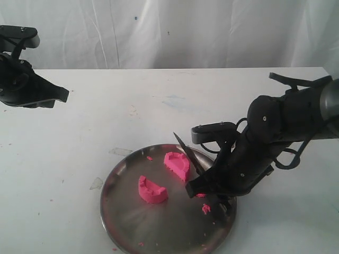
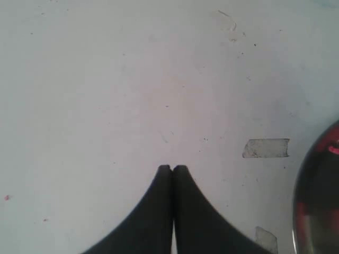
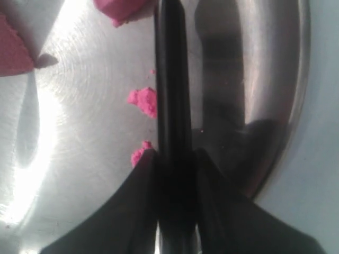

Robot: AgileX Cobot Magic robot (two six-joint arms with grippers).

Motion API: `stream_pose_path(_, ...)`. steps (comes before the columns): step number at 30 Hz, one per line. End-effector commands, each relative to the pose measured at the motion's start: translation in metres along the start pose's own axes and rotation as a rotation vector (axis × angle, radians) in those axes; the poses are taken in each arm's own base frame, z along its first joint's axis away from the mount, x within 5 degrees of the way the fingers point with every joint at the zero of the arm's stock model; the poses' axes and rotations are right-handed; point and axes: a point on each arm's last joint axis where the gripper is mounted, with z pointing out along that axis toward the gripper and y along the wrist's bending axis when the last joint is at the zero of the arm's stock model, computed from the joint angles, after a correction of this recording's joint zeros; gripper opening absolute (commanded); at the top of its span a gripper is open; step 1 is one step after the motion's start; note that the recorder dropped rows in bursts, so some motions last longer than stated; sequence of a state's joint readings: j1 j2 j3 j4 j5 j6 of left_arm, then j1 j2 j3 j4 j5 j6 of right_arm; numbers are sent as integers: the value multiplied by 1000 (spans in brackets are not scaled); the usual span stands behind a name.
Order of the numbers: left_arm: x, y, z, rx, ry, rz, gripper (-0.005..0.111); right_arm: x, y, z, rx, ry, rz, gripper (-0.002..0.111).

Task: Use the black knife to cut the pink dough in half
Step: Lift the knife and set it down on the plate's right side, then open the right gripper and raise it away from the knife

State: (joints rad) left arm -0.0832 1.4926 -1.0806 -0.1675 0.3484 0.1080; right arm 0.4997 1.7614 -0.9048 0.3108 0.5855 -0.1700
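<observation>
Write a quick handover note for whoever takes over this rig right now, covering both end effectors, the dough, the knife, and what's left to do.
Left end effector: shut, empty, over bare table away from the steel plate.
Right end effector: shut on the black knife, blade pointing up and away over the plate.
Pink dough: already in two pieces on the plate, one near the middle, the other beside the blade. A few pink crumbs lie near the right end effector.
Done: the cut.
Left: probably only setting the knife down.

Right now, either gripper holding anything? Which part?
The right gripper is shut on the black knife, gripping the handle end, blade pointing out over the steel plate. The left gripper is shut and empty.
</observation>
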Motion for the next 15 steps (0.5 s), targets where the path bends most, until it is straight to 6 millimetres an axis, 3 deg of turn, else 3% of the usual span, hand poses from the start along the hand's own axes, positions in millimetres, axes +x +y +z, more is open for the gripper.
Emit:
stream_pose_path(1, 2, -1, -2, 9, 9, -13, 0, -1, -2, 0, 0, -5, -33, 18)
stream_pose_path(8, 2, -1, -2, 9, 9, -13, 0, -1, -2, 0, 0, -6, -54, 39)
stream_pose_path(15, 2, -1, -2, 9, 9, -13, 0, -10, 1, -11, 1, -47, -70, 40)
